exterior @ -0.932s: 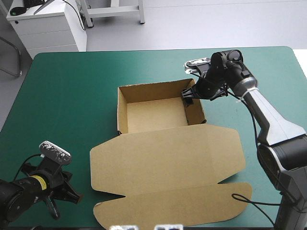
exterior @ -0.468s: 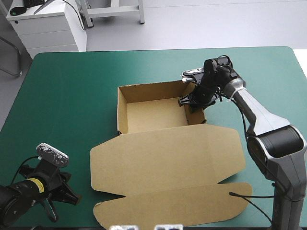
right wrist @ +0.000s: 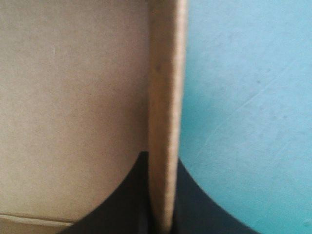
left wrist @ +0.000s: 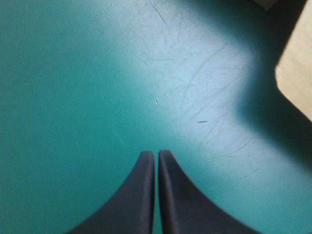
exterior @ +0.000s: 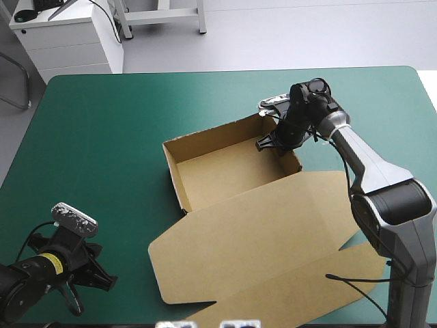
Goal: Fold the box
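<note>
The brown box (exterior: 225,171) stands as an open tray turned askew in the middle of the table. Its lid (exterior: 273,232) lies flat toward the near right. My right gripper (exterior: 274,141) is at the tray's far right corner, shut on the tray's right wall. In the right wrist view the wall's edge (right wrist: 165,107) runs straight up between the black fingers (right wrist: 195,204), the tray's inside on one side and the teal-green cover (right wrist: 243,97) on the other. My left gripper (left wrist: 156,156) hangs shut over bare cover at the near left (exterior: 82,287), with a corner of the lid (left wrist: 297,83) ahead of it.
The lid's front flap (exterior: 293,301) reaches the table's near edge. Teal-green cover (exterior: 102,137) stretches from the box's left side to the table's left and far edges.
The right gripper went from open to shut on the tray's right wall. The box then swung round, its left end coming nearer and the lid sliding right. The left arm stayed put.
</note>
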